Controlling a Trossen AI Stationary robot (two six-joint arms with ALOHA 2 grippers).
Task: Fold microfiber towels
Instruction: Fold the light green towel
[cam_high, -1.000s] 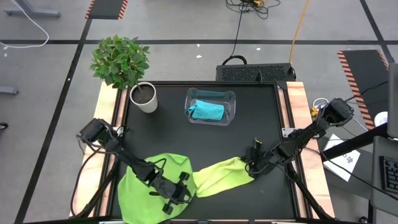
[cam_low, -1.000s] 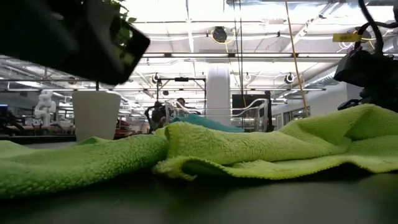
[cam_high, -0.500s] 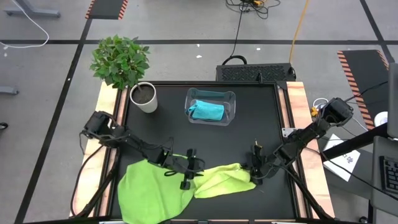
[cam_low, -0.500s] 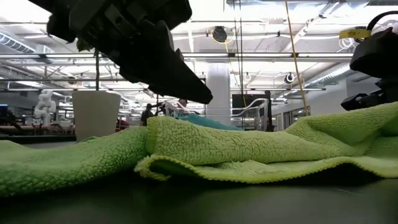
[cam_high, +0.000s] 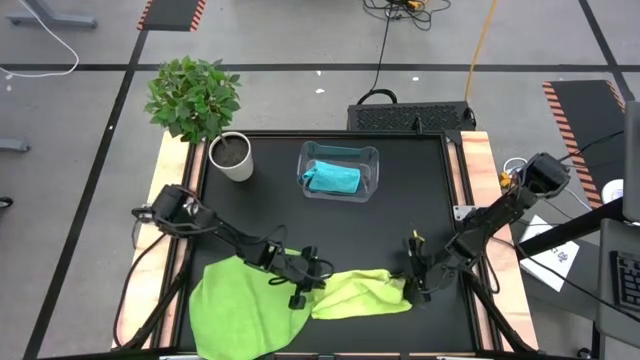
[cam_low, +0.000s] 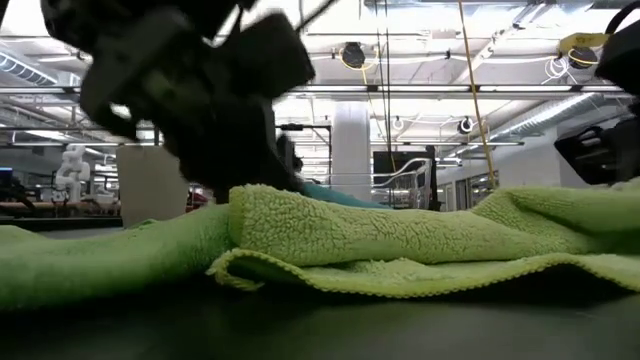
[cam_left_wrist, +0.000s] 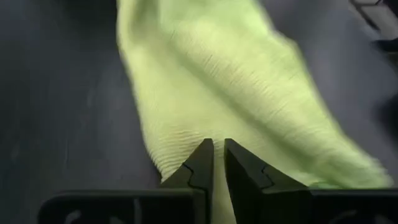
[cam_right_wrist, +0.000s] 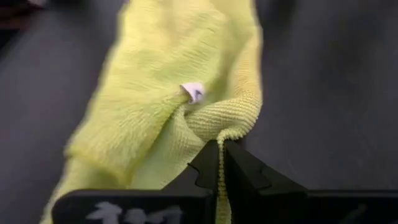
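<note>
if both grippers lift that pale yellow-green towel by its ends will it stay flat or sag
Probably sag: the pale yellow-green towel already lies bunched in soft folds between the left gripper and right gripper. It looks light and floppy. Its looped pile seems grippy; the edge pinched by the right gripper crumples rather than sliding.

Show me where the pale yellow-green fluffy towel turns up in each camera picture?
High view: pale yellow-green microfiber towel at the table's near edge, centre.
Low view: foreground, centre to right.
Left wrist view: ahead of the fingers.
Right wrist view: pinched corner.
Shared landmark: black tabletop.
</note>
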